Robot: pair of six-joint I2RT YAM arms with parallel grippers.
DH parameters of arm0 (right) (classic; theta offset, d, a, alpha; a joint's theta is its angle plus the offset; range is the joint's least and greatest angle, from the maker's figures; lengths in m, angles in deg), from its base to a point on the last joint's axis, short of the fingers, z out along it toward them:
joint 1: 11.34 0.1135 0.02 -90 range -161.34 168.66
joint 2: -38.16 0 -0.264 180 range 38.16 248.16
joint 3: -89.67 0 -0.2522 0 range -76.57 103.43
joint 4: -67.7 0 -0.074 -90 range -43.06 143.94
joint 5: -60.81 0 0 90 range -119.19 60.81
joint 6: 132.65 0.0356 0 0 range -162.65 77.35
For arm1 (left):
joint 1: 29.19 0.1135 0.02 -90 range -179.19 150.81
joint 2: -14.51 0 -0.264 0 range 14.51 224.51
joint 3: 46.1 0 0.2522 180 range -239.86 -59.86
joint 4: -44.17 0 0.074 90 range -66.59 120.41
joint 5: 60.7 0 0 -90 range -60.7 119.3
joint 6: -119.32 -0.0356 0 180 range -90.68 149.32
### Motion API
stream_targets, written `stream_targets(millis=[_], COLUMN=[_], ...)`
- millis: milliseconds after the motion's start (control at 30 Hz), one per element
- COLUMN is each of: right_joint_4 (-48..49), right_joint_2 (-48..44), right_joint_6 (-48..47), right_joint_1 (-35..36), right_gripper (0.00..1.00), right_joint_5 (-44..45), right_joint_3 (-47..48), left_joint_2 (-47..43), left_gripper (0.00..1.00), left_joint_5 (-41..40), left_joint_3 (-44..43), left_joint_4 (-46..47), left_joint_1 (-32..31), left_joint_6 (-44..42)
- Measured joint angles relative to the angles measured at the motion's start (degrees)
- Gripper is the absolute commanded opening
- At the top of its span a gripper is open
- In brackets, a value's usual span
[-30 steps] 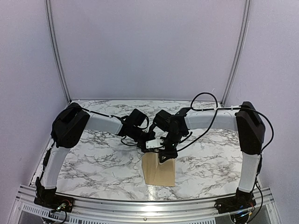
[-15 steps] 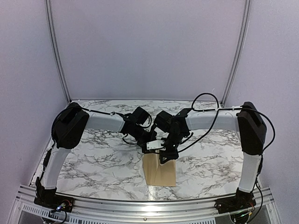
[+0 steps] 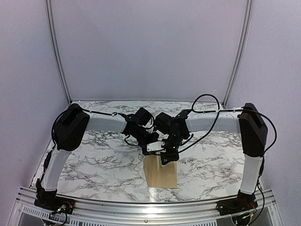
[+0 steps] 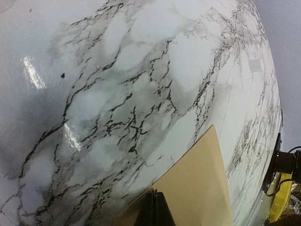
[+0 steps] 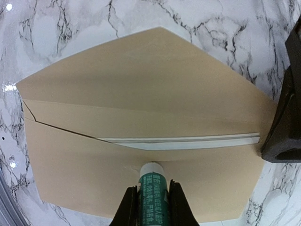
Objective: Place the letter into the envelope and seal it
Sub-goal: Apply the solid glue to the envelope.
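Note:
The tan envelope [image 5: 84, 165] lies flat on the marble with its triangular flap [image 5: 150, 70] open. A thin white strip of the letter [image 5: 188, 142] shows in its mouth. My right gripper [image 5: 152, 192] is shut on a green glue stick [image 5: 151, 186], whose white tip touches the envelope body just below the mouth. My left gripper [image 4: 156, 207] is shut, with its tips resting on an edge of the envelope [image 4: 197, 183]; its dark finger [image 5: 284, 117] shows at the envelope's right corner. From above, both grippers meet over the envelope's [image 3: 160, 173] far end.
The marble table [image 3: 94, 160] spreads out on both sides of the envelope. Pale walls and metal posts [image 3: 56, 52] close in the back and sides. A cable [image 3: 207, 115] loops over the right arm.
The left arm has shifted a little to the right, closer to the right gripper. The right gripper and the envelope have hardly moved.

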Motion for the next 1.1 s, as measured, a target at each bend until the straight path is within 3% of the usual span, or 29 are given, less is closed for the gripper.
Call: stream_targets(millis=[533, 1100], right_joint_4=[-1.49, -2.71], right_joint_2=[0.94, 0.04], right_joint_6=[0.28, 0.09], right_joint_1=[0.13, 0.31], right_gripper=[0.0, 0.0], right_joint_5=[4.66, 1.95], right_joint_3=[1.99, 0.68], left_joint_2=[0.0, -0.02], left_gripper=[0.0, 0.0], left_joint_5=[-0.48, -3.08], left_joint_3=[-0.11, -0.98], left_joint_4=[0.0, -1.55], left_joint_1=[0.02, -0.35], left_joint_6=[-0.81, -1.36])
